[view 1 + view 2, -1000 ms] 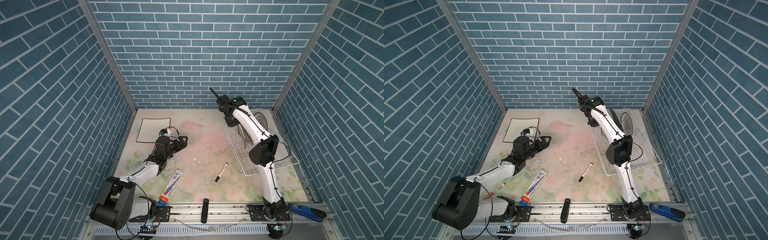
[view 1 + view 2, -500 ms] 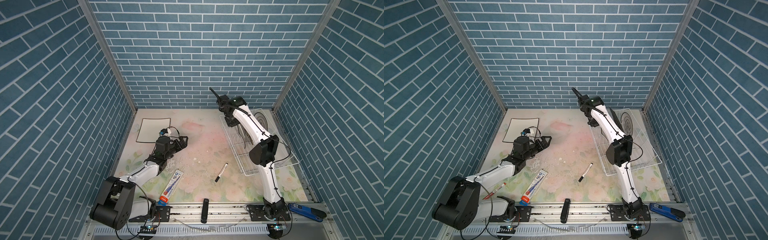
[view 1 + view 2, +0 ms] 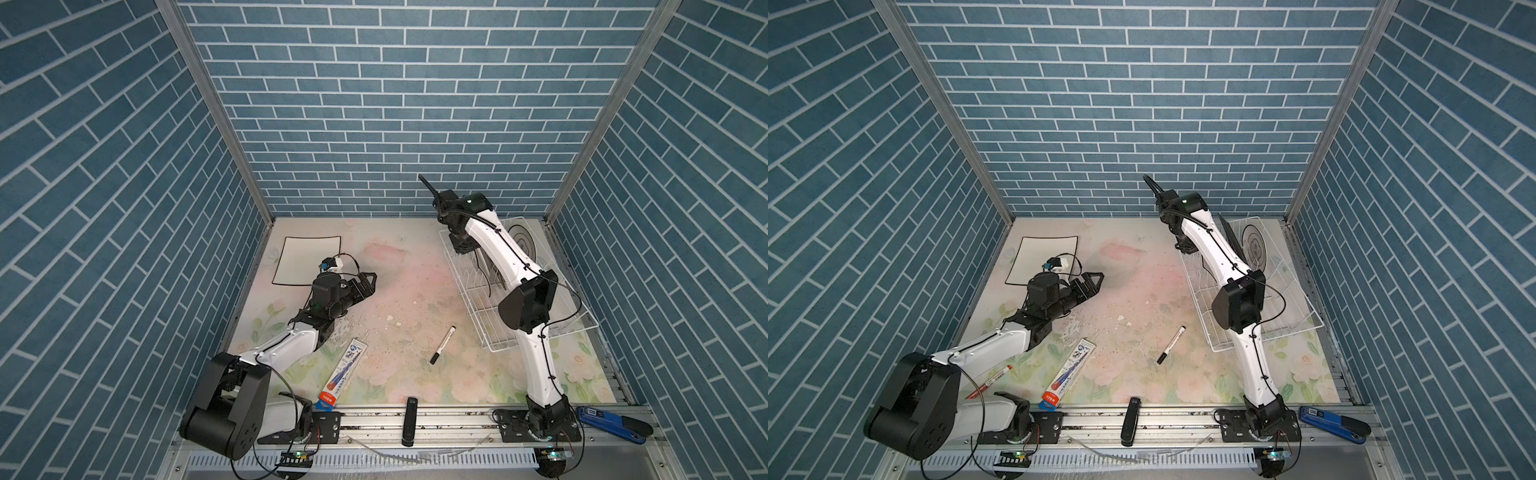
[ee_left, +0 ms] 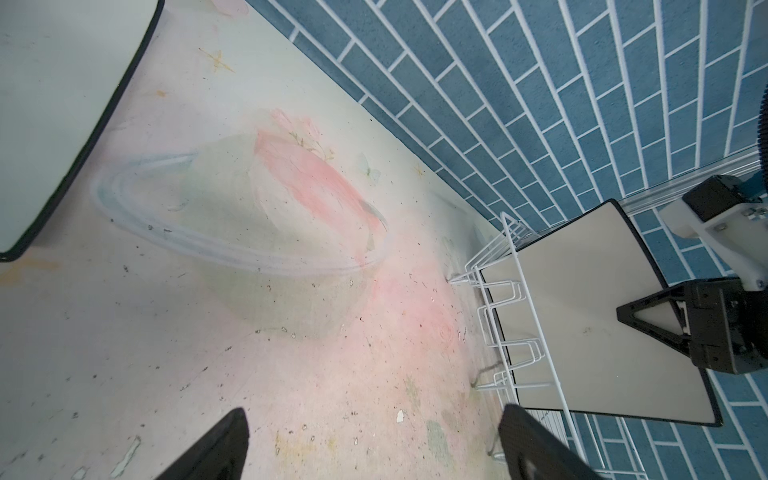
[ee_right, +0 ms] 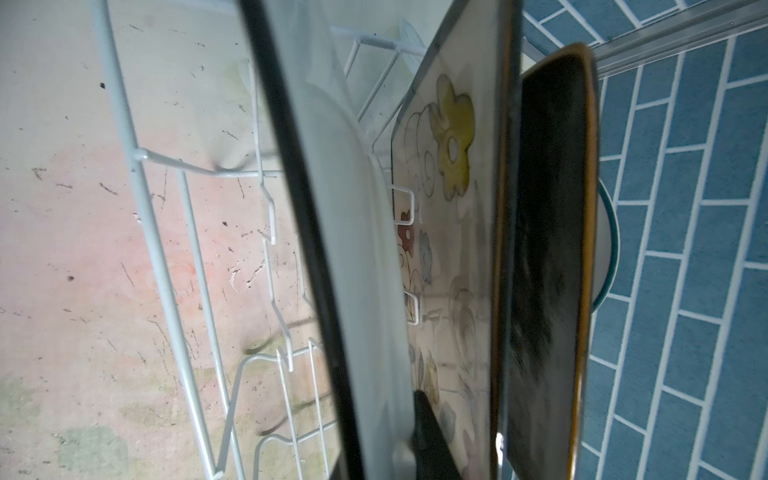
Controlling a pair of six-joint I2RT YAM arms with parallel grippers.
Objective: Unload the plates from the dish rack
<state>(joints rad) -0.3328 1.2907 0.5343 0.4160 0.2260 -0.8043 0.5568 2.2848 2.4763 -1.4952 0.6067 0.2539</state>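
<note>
My right gripper [image 4: 623,322] pinches the black-rimmed plate [image 4: 582,291] standing in the rack [image 4: 511,257]; next it needs a straight lift out. My left gripper [image 4: 374,415], well apart, gapes empty.

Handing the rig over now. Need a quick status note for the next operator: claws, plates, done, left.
Left claw: open, empty, low over the table.
Right claw: shut on the edge of the gripped white plate, which stands in the rack.
Done: one unloaded white plate lies flat at the table's far left.
Left: the gripped white plate, then the flowered plate, black plate and round plate behind it in the rack.
</note>
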